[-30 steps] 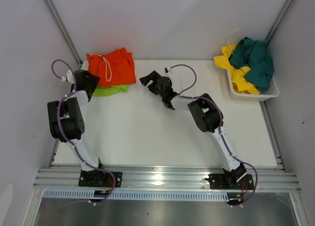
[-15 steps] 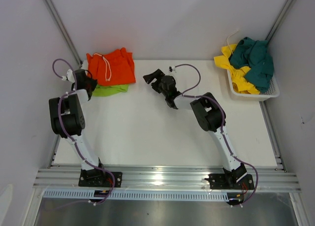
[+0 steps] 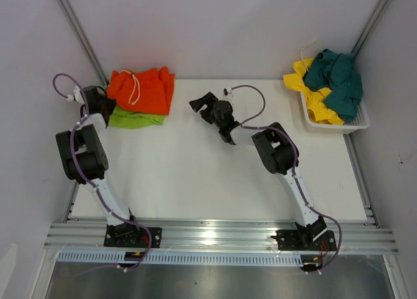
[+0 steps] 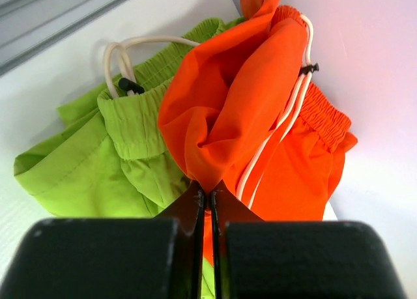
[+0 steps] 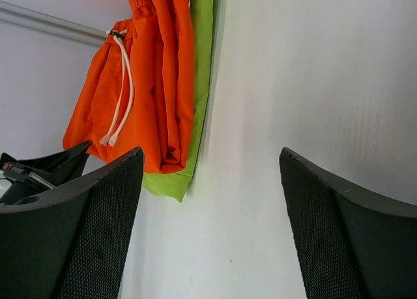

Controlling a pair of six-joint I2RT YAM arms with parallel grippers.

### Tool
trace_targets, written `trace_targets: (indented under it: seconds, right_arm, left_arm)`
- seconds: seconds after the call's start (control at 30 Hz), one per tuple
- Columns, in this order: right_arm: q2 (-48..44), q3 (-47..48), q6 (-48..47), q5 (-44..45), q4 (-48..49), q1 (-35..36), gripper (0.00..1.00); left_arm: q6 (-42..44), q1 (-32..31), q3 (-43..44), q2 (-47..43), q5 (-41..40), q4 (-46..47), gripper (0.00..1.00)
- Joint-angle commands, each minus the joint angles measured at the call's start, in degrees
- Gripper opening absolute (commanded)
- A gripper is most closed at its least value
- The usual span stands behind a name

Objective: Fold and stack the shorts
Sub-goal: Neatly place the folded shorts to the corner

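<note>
The orange shorts (image 3: 140,89) lie on top of the lime green shorts (image 3: 133,119) at the table's back left. My left gripper (image 3: 106,107) sits at the stack's left edge. In the left wrist view it (image 4: 210,193) is shut on a pinched fold of the orange shorts (image 4: 247,116), with the green pair (image 4: 111,156) beside and beneath. My right gripper (image 3: 203,103) hovers open mid-table, to the right of the stack. From its wrist, the gripper (image 5: 212,162) holds nothing, and the orange shorts (image 5: 150,84) and green shorts (image 5: 202,51) lie ahead.
A white mesh basket (image 3: 358,123) at the back right holds crumpled yellow shorts (image 3: 313,94) and dark teal shorts (image 3: 339,77). Grey walls close in the table at the back and both sides. A white drawstring (image 4: 273,136) trails across the orange cloth.
My left gripper shut on the orange shorts and drew back to the left, dragging the orange and green stack leftwards. The right gripper shifted slightly, then stayed put.
</note>
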Motion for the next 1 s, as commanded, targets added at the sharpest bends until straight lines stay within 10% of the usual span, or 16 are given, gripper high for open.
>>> trace_targets:
  seconds: [0.0,0.1,0.2,0.57,0.97]
  right_arm:
    - [-4.3,-0.08,-1.02,-0.25,2.4,0.07,0.84]
    - [-4.13,-0.08,-0.58,-0.6,2.49,0.07,0.84]
    - [-4.21,-0.08,-0.75,-1.13,2.14,0.16,0.84]
    - [-12.38,-6.14,-4.36,-2.44,-0.68,-0.72,0.88]
    - [-34.87,-24.85,-15.69,-6.49,-9.45,-1.34,0.92]
  left_arm:
    - [1.44,2.04,5.82,-0.41,2.85,-0.9,0.0]
    - [1.62,2.04,6.27,1.08,3.2,-2.68,0.02]
    - [1.35,2.13,6.44,3.45,5.56,-3.55,0.44]
    - [4.51,2.48,-1.63,-7.78,-0.39,-9.18,0.97]
    - [7.16,-3.57,-16.82,-30.96,-4.96,-14.64,0.99]
